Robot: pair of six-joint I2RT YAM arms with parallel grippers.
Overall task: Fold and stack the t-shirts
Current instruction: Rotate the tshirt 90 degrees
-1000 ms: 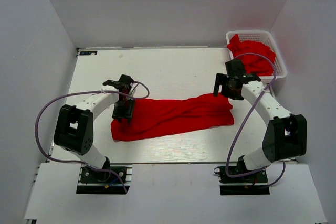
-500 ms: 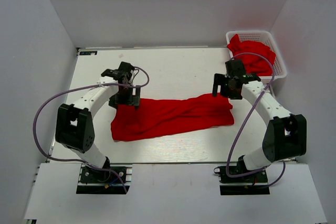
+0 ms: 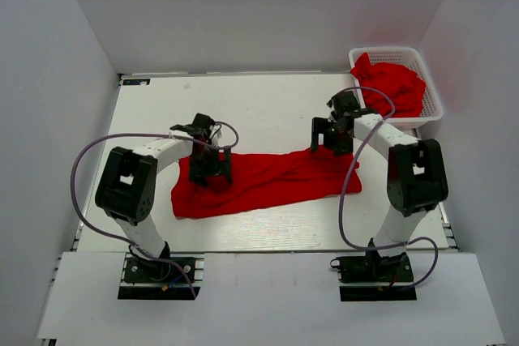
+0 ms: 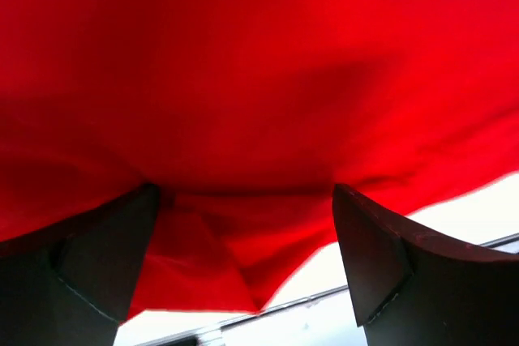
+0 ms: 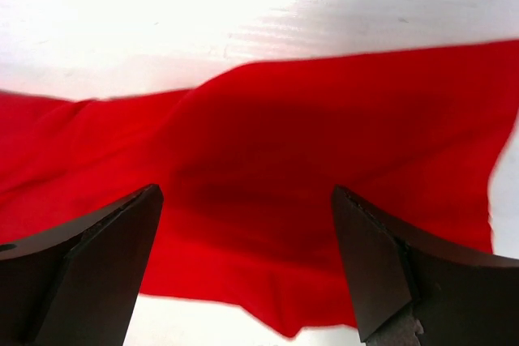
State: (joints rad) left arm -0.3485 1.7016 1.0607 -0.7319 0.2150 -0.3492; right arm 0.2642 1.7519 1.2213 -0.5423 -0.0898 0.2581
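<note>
One red t-shirt (image 3: 276,180) lies crumpled in a long band across the middle of the white table (image 3: 268,107). More red t-shirts (image 3: 393,87) are heaped in the basket at the back right. My left gripper (image 3: 209,169) hovers over the left part of the spread shirt, open; in the left wrist view red cloth (image 4: 243,103) fills the space past its spread fingers (image 4: 89,273). My right gripper (image 3: 324,137) is open at the shirt's far right edge. The right wrist view shows the shirt (image 5: 308,192) below its parted fingers (image 5: 397,273), held by neither.
A white lattice basket (image 3: 389,51) stands at the table's back right corner, just behind the right arm. White walls enclose the table on three sides. Purple cables loop from both arms.
The left gripper opened wider and shifted right over the cloth. The right gripper moved left along the shirt's far edge.
</note>
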